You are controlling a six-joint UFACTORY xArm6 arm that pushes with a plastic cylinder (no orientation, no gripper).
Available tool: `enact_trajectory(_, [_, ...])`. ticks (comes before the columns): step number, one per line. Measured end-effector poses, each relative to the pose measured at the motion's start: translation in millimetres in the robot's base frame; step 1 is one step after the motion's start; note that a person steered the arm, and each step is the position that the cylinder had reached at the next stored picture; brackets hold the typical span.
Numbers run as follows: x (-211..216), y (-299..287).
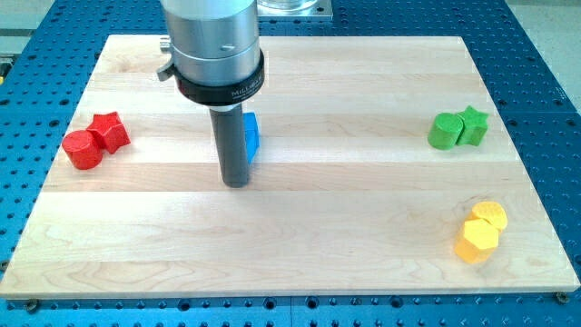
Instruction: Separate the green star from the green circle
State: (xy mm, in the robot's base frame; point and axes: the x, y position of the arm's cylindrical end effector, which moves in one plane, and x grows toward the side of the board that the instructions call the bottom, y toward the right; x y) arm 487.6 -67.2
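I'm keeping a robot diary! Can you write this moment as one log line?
my tip: beside blue block, view's left-centre | green star: touching green circle, view's right | status: not yet separated

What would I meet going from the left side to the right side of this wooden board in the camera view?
Red circle → red star → the tool's dark rod, my tip → blue block just behind the rod → green circle → green star, touching it. The two yellow blocks sit lower on the right, overlapping the greens sideways.
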Motion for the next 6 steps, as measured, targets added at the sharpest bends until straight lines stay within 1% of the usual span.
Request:
enact_trajectory(1, [11.3,27.6])
enact_trajectory(3, [11.3,51.9])
enact_trajectory(4, [22.6,85.6])
enact_trajectory(5, [20.2,110.5])
enact_trajectory(6, [20.2,116.0])
